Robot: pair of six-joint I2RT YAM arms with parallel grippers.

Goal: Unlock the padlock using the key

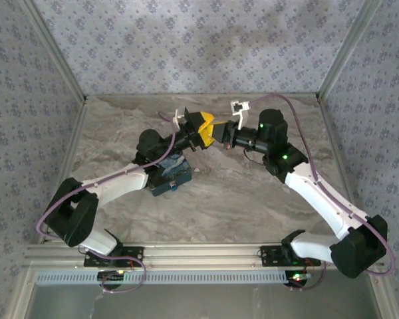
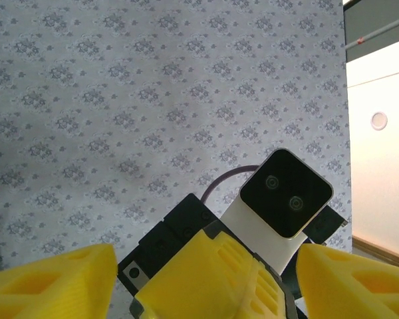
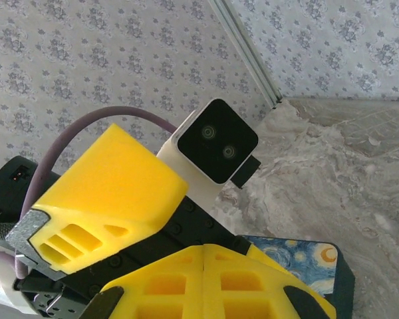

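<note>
**Position.** Both arms are meeting in the air above the middle of the table (image 1: 253, 199), toward its far edge.

**Left gripper.** The left gripper (image 1: 201, 129) is standing released, its yellow fingers (image 2: 50, 282) spread wide. The right gripper (image 1: 219, 131) is sitting in the gap between them and appears to be touching neither finger.

**Right gripper.** It is clenched, its fingers (image 3: 159, 286) pressing flat together along their seam. Whether anything thin, such as the key, is being pinched there cannot be told.

**Other items.** A blue box (image 1: 171, 174) with a starry print is lying on the table left of centre, beneath the left forearm (its part in the task is unclear).

**Task items.** Where the padlock is sitting cannot be told; the crowded yellow fingers may be hiding it.

**Progress, as a judgement.** Nothing is showing a key seated in a lock or a shackle sprung open, so the unlocking is being rated as not yet done. The arms appear to be working at a gripper-to-gripper step, either a handover or a lining-up. Bringing the key to the keyhole, inserting it, turning it and freeing the shackle are all being counted as outstanding.
</note>
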